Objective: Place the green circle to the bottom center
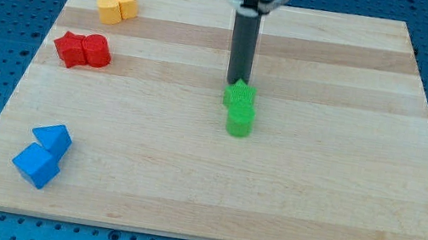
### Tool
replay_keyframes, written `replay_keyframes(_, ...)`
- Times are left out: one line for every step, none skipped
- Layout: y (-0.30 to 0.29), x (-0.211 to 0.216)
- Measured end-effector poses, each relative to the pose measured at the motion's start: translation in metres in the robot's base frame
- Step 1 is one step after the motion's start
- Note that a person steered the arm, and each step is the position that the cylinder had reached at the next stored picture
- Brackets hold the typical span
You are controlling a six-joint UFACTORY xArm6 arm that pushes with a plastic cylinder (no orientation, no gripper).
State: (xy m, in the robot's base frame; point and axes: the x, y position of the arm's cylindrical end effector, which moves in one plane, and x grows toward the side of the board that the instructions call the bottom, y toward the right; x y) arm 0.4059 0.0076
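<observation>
The green circle [240, 122] stands near the middle of the wooden board [315, 188], touching a second green block [240, 97] that sits just above it in the view. My tip [236, 83] is at the top edge of that upper green block, touching or nearly touching it. The rod rises straight up from there to the arm at the view's top.
Two yellow blocks [117, 6] lie at the top left. Two red blocks [83, 50] lie below them at the left. Two blue blocks [43, 155] lie at the bottom left. A blue perforated table surrounds the board.
</observation>
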Motion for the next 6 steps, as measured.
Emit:
replay_keyframes(-0.001,0.066)
replay_keyframes(-0.001,0.066)
replay_keyframes(0.028,0.038)
replay_keyframes(0.067,0.075)
replay_keyframes(0.042,0.126)
replay_keyframes(0.031,0.144)
